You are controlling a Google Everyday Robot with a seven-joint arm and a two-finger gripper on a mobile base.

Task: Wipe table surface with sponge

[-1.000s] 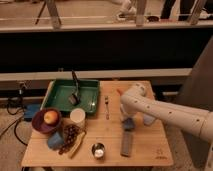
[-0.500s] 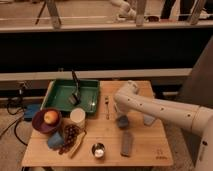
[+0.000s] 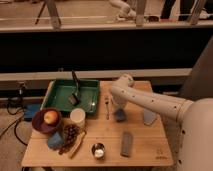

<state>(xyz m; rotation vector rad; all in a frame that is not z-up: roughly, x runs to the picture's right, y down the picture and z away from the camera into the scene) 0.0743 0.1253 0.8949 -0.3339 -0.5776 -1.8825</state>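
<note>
The table surface (image 3: pixel 145 135) is a light-brown wooden plank top with a small dark mark (image 3: pixel 160 156) near its front right corner. The sponge (image 3: pixel 120 116) is a small medium-blue block resting on the table near the middle, just right of a fork. My gripper (image 3: pixel 119 111) comes down from the white arm (image 3: pixel 150 100) that reaches in from the right. It is shut and presses the sponge down against the table. The gripper covers the sponge's top.
A green tray (image 3: pixel 60 90) with a black brush stands at the back left. In front of it are a white cup (image 3: pixel 77 117), a bowl with an apple (image 3: pixel 45 120), grapes (image 3: pixel 70 134) and a light-blue chunk (image 3: pixel 55 141). A small metal cup (image 3: pixel 98 150), a grey-blue flat piece (image 3: pixel 127 143) and a pale glass (image 3: pixel 149 117) are nearby.
My gripper has slid the sponge along the table to the left and a little toward the back, closer to the fork. Nothing else has moved.
</note>
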